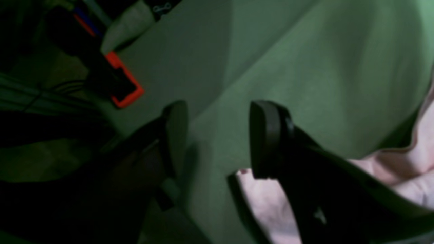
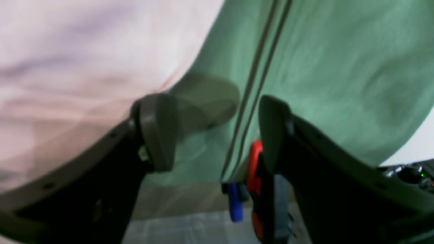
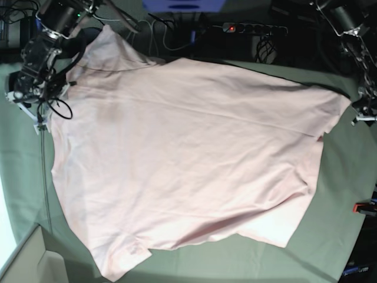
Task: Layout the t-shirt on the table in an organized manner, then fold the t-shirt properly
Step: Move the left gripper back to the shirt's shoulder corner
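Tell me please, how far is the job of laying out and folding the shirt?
Done: the t-shirt lies spread over the table, some wrinkles left. In hand: nothing; the left claw and right claw are open, empty, at its edges. Left: all folds.

One t-shirt (image 3: 188, 159) lies on one surface (image 3: 330, 236). Two hands are in view: the left hand (image 1: 217, 139) and the right hand (image 2: 217, 132), each with two fingers. The base view shows one red clamp (image 3: 363, 207) at the surface's edge; each wrist view also shows one red clamp (image 1: 123, 79) (image 2: 255, 162). One power strip (image 3: 253, 28) sits beyond the far edge, and one box corner (image 3: 29, 259) shows at the near edge.
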You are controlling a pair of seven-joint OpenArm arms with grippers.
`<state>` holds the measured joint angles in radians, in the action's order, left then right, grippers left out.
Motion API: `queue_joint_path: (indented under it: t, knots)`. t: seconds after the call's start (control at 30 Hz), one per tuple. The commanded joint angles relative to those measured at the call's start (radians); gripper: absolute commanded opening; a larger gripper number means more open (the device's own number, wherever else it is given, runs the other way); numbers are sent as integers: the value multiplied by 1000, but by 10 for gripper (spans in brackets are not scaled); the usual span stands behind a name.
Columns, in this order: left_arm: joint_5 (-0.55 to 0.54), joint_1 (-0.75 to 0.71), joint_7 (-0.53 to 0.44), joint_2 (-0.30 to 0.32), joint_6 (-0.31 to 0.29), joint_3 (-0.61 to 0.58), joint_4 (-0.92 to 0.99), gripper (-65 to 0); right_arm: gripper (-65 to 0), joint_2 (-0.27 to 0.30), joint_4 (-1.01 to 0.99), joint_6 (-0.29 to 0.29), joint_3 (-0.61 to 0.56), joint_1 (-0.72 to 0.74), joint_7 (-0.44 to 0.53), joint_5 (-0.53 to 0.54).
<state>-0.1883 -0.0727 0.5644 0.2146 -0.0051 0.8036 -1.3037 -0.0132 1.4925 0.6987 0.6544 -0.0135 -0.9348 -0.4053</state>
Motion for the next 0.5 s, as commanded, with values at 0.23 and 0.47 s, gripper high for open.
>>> queue_joint_path:
  t: [0.23, 0.47]
  knots:
    - [2, 6, -19, 21, 0, 49, -24, -361, -266, -3, 46, -1, 6, 37, -2, 4]
    - [2, 9, -19, 21, 0, 49, -26, -361, -265, -41, 38, -1, 6, 37, -2, 6]
